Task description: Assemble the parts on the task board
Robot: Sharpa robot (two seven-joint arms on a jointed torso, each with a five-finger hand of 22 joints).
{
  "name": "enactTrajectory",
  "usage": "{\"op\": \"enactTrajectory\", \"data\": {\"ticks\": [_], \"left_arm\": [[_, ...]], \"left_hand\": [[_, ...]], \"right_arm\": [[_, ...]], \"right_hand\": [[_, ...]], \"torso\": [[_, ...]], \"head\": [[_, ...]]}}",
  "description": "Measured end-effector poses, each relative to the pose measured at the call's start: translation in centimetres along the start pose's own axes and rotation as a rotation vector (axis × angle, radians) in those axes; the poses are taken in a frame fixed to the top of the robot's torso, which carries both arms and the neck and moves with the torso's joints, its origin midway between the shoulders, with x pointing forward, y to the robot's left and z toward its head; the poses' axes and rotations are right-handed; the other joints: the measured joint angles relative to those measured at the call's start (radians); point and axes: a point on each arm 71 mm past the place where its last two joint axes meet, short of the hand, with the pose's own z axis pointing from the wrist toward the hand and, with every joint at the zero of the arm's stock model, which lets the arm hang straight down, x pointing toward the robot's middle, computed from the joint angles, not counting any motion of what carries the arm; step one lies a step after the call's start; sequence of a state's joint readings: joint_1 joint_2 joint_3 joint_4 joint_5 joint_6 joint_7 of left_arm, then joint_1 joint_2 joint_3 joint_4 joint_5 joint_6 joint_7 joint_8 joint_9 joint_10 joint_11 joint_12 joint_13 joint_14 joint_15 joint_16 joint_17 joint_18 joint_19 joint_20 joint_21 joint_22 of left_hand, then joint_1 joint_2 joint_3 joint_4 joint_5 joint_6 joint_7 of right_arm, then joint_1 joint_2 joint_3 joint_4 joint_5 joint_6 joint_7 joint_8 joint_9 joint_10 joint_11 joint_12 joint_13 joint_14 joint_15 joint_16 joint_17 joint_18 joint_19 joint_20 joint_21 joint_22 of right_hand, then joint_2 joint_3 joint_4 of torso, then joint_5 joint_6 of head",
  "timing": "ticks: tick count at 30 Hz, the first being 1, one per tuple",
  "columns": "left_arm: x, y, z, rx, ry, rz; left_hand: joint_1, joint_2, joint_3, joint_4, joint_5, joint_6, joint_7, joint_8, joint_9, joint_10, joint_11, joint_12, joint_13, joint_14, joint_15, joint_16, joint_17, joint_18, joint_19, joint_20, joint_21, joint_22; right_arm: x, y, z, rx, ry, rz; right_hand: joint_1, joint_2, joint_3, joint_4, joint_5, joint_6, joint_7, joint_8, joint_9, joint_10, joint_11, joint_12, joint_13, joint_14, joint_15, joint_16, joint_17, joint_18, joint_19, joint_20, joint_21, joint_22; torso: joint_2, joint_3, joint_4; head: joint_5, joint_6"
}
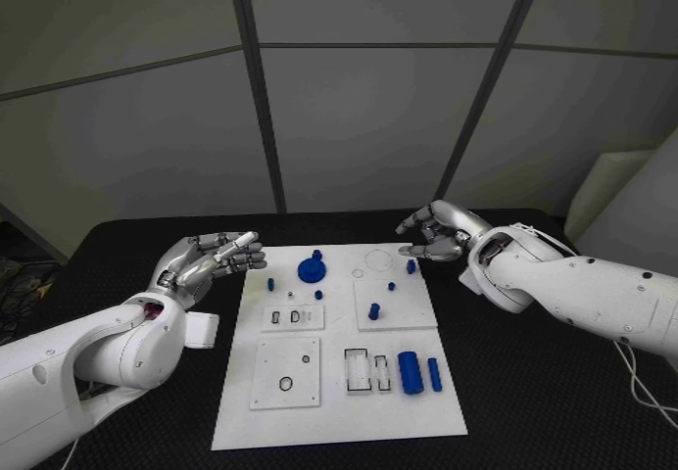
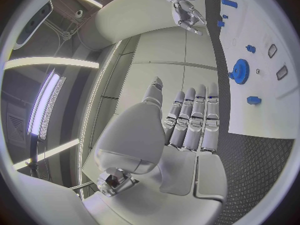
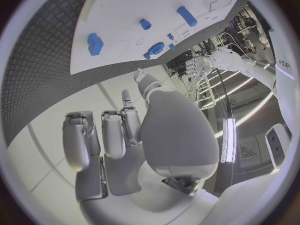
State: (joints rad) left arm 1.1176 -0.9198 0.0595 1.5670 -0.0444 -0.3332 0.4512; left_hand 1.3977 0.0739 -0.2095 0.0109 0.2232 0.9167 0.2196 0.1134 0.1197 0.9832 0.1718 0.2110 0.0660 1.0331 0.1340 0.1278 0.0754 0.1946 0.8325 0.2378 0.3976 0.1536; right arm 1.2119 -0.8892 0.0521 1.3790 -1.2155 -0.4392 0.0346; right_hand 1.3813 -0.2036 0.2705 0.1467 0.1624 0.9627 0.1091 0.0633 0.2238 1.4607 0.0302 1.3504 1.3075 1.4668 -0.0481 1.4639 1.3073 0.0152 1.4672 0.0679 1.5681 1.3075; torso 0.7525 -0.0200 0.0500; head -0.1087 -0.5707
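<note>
Black table (image 1: 141, 235) carries the white board (image 1: 339, 392), its blue parts (image 1: 410, 372) laid out loose and unassembled. Left hand (image 1: 212, 258) and right hand (image 1: 435, 233) hover at its far corners, fingers loosely curled, holding nothing, apparently poised to begin.

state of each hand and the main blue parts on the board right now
left robot hand: empty, raised beside the board
right robot hand: empty, fingers curled, above the board's far corner
blue gear: lying on the white board
blue cylinder: lying flat
</note>
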Motion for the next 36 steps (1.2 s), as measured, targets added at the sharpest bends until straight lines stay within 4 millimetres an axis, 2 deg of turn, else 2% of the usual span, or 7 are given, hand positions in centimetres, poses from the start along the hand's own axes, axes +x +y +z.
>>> {"op": "enactTrajectory", "data": {"ticks": [4,8,18,36], "left_arm": [[0.0,0.0,0.0,0.0,-0.001,0.001],[-0.1,0.1,0.1,0.001,-0.003,0.001],[-0.2,0.1,0.1,0.0,-0.005,0.002],[-0.2,0.1,0.1,0.0,-0.005,0.002]], "left_hand": [[0.0,0.0,0.0,0.0,0.0,0.0,0.0,0.0,0.0,0.0,0.0,0.0,0.0,0.0,0.0,0.0,0.0,0.0,0.0,0.0,0.0,0.0],[0.0,0.0,0.0,0.0,0.0,0.0,0.0,0.0,0.0,0.0,0.0,0.0,0.0,0.0,0.0,0.0,0.0,0.0,0.0,0.0,0.0,0.0],[0.0,0.0,0.0,0.0,0.0,0.0,0.0,0.0,0.0,0.0,0.0,0.0,0.0,0.0,0.0,0.0,0.0,0.0,0.0,0.0,0.0,0.0],[0.0,0.0,0.0,0.0,0.001,0.0,0.0,0.0,0.0,0.0,0.0,0.0,0.0,0.0,0.0,-0.004,0.0,0.0,0.0,0.0,0.0,-0.001]], "right_arm": [[-0.3,-1.3,0.0,0.014,0.005,0.017],[-0.2,-2.1,0.1,0.026,0.018,0.022],[0.6,-2.9,0.2,0.037,0.073,0.016],[1.9,-3.8,-0.4,0.065,0.148,-0.013]], "right_hand": [[0.013,-0.006,-0.006,-0.01,0.0,-0.016,0.008,0.0,-0.01,0.0,0.0,0.0,0.0,0.0,0.0,0.0,0.0,0.0,0.0,0.0,0.0,0.0],[0.018,0.0,-0.008,-0.013,0.006,-0.026,0.014,0.0,-0.017,0.0,0.0,0.0,0.0,0.0,0.0,0.0,0.0,0.0,0.0,0.0,0.0,0.0],[0.018,0.0,-0.008,-0.013,0.006,-0.03,0.01,0.0,-0.019,0.0,0.0,0.0,0.0,0.0,0.0,0.0,0.0,0.0,0.0,0.0,0.0,0.0],[0.013,-0.004,-0.023,-0.003,0.006,-0.033,0.014,0.0,-0.027,0.0,0.0,-0.004,0.0,-0.004,0.004,0.0,0.0,0.0,0.0,0.0,0.0,0.0]], "torso": [[0.0,-0.0005,0.0003],[0.001,-0.0012,0.0012],[0.002,-0.0036,0.0012],[0.0,-0.002,0.0]], "head": [[-0.006,0.001],[-0.006,-0.004],[-0.007,-0.015],[-0.007,-0.023]]}}
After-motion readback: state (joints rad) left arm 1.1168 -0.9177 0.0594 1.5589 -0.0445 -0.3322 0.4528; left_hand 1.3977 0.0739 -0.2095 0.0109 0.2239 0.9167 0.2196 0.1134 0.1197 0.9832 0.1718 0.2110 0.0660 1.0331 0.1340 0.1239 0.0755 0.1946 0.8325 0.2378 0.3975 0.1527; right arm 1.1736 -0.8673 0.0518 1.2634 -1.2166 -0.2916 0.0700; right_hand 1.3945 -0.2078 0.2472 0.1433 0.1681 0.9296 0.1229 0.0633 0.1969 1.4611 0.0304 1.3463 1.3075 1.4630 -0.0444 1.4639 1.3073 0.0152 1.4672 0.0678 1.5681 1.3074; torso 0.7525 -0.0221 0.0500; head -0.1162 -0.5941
